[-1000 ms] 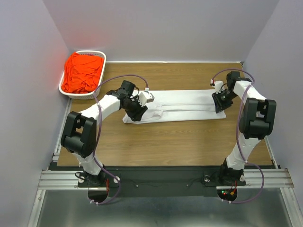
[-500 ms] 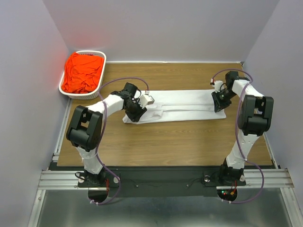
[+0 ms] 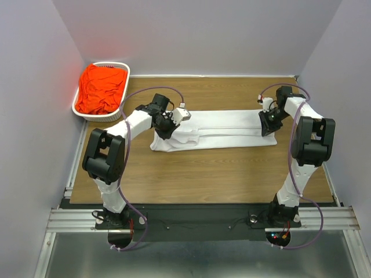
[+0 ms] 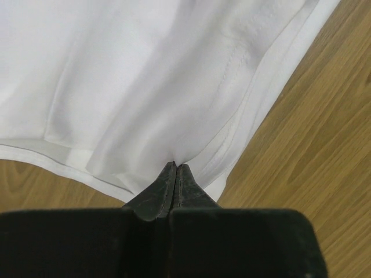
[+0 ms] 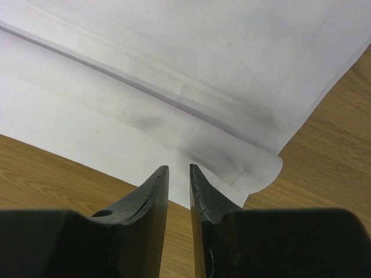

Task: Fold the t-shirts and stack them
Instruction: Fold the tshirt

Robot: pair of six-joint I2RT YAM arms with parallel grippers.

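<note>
The white t-shirt (image 3: 226, 130) lies folded into a long strip across the middle of the wooden table. My left gripper (image 3: 168, 127) is at the strip's left end, shut on a pinch of the white cloth (image 4: 145, 87), which rises in a peak to the closed tips (image 4: 177, 165). My right gripper (image 3: 267, 130) hovers at the strip's right end, jaws a narrow gap apart and nothing between them (image 5: 179, 168). Just beyond its tips are the shirt's hem and curled corner (image 5: 264, 168). The orange-red t-shirt (image 3: 102, 87) lies crumpled in the basket.
A white slotted basket (image 3: 94, 117) stands at the table's far left corner against the wall. Bare wood (image 3: 220, 174) lies between the shirt and the arms' bases. Grey walls close in the left, back and right sides.
The left gripper has closed on the shirt's left end. The right gripper's jaws have narrowed slightly; that arm has barely moved.
</note>
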